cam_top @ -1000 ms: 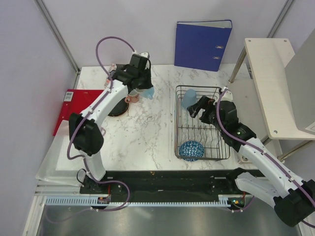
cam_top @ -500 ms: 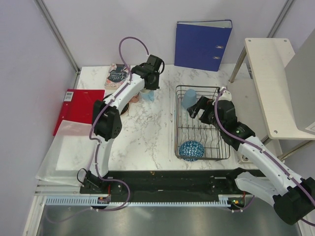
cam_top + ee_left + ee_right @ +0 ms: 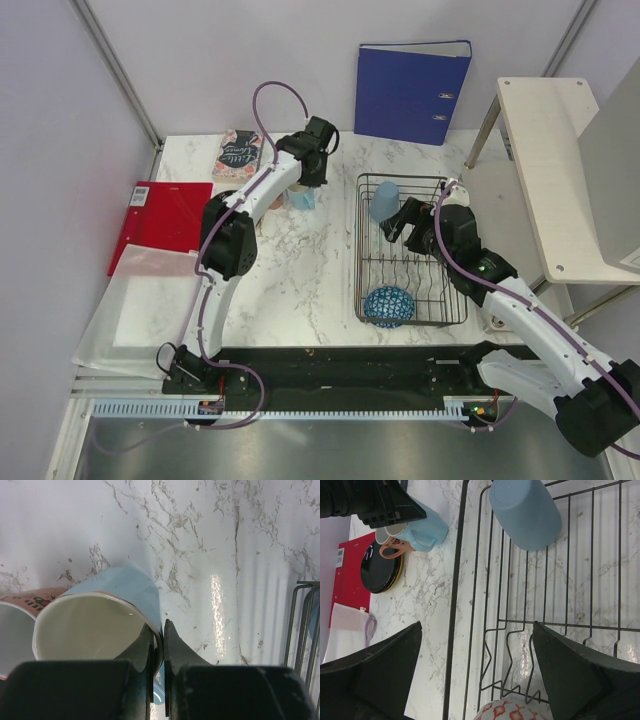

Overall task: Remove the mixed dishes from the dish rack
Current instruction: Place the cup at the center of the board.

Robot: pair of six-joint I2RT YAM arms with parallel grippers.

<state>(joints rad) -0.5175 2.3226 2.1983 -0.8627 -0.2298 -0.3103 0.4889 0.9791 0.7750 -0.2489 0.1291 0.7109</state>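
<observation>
My left gripper (image 3: pixel 303 188) (image 3: pixel 159 627) is shut on the rim of a blue mug (image 3: pixel 125 587) (image 3: pixel 301 199), one finger inside and one outside. It holds the mug low over the marble table, against a salmon-orange cup (image 3: pixel 15 615) (image 3: pixel 393 544). My right gripper (image 3: pixel 396 222) (image 3: pixel 477 625) is open and empty above the black wire dish rack (image 3: pixel 361 262) (image 3: pixel 455 605). A second blue mug (image 3: pixel 383 200) (image 3: pixel 525 512) lies in the rack's far end. A blue net-patterned bowl (image 3: pixel 388 306) sits at its near end. A black shallow dish (image 3: pixel 380 572) lies left of the cups.
A red folder (image 3: pixel 165 205) and a book (image 3: pixel 237 153) lie on the table's left side, with a clear bag (image 3: pixel 130 310) nearer. A blue binder (image 3: pixel 410 92) stands at the back wall. A white side table (image 3: pixel 550 170) stands to the right of the rack.
My left arm has swung its wrist to the right, uncovering the book, while the blue mug stayed in its grip and sank a little. The right arm has hardly moved.
</observation>
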